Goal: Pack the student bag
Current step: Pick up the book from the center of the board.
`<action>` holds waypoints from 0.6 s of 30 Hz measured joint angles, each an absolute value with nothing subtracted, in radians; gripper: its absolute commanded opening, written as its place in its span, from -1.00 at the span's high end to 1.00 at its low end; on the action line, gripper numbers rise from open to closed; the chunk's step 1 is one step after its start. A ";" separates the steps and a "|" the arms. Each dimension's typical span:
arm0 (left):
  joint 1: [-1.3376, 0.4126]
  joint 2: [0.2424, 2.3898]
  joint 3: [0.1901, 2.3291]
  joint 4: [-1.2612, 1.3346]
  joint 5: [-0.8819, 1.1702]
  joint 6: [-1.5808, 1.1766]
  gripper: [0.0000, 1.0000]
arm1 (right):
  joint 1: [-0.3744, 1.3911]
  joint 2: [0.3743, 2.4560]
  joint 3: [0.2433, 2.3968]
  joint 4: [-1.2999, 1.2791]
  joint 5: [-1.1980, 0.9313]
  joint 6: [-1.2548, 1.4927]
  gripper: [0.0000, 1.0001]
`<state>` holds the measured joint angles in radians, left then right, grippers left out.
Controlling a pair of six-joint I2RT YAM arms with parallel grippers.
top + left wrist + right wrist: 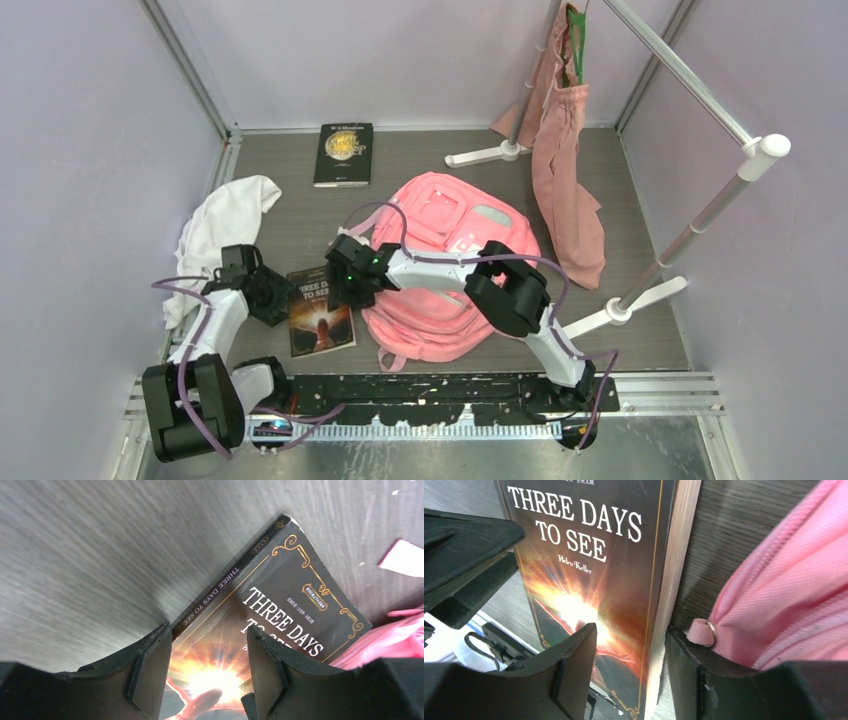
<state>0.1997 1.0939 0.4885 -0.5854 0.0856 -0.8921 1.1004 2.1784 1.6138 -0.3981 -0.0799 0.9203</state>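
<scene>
The pink student bag [450, 270] lies flat mid-table; its fabric shows in the right wrist view [794, 595] and the left wrist view [395, 640]. A dark book titled "Three Days to See" [320, 315] lies flat just left of it. My left gripper [275, 295] is open at the book's spine edge [295, 600], one finger beside the spine and one over the cover [207, 645]. My right gripper [335, 285] is open over the book's page edge [594, 555], straddling it [631, 640]. Its right finger [689, 670] touches a pink zip pull of the bag.
A second dark book [344, 153] lies at the back. A white cloth [225, 225] lies at the left. A dusty-pink garment [565, 170] hangs from a white rack [690, 230], whose feet stand right of and behind the bag. Walls enclose three sides.
</scene>
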 measured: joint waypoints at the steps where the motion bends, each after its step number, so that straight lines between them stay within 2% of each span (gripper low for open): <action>1: 0.200 1.089 0.478 -0.563 0.095 -0.893 -0.14 | 1.099 2.178 1.614 -0.403 -0.079 0.919 0.11; 6: 0.207 1.098 0.453 -0.440 0.135 -0.908 -0.12 | 1.089 2.178 1.607 -0.431 -0.079 0.922 0.95; 12: 0.208 1.082 0.455 -0.412 0.144 -0.903 -0.14 | 1.082 2.153 1.584 -0.396 -0.091 0.918 0.98; 18: 0.198 0.947 0.556 -0.649 0.115 -0.846 -0.30 | 1.082 2.064 1.523 -0.343 -0.106 0.899 0.98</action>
